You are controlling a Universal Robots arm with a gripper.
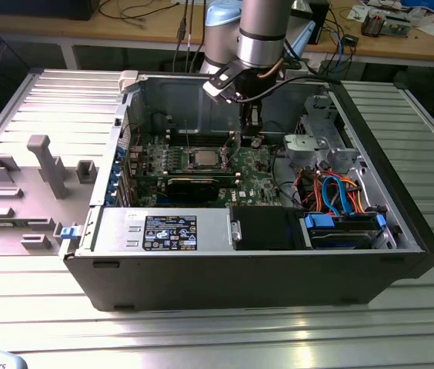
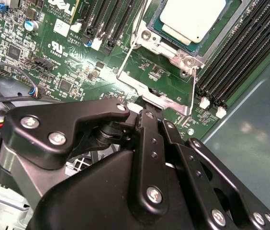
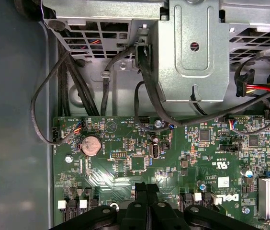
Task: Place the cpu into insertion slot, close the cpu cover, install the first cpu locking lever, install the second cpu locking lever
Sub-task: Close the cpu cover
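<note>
Gripper [image 2: 147, 106] closed, fingers together, nothing visible between them. Chip [image 2: 192, 17] seated in socket [image 2: 161, 98], cover [image 2: 173, 45] open beside it. My tips sit at socket edge. In exterior view, chip lies just beside gripper, toward exterior view's left. Wire lever [image 2: 131, 48] runs alongside socket, toward tips.

Cut off and covered
The cpu [image 2: 192, 19] runs off the second wrist view's edge; my fingers [image 2: 150, 139] cover one end of the metal bracket [image 2: 171, 103] nearby.

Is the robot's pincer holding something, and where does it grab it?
Nothing: the pincer is shut empty, its tip at the free edge of the open cpu cover.
</note>
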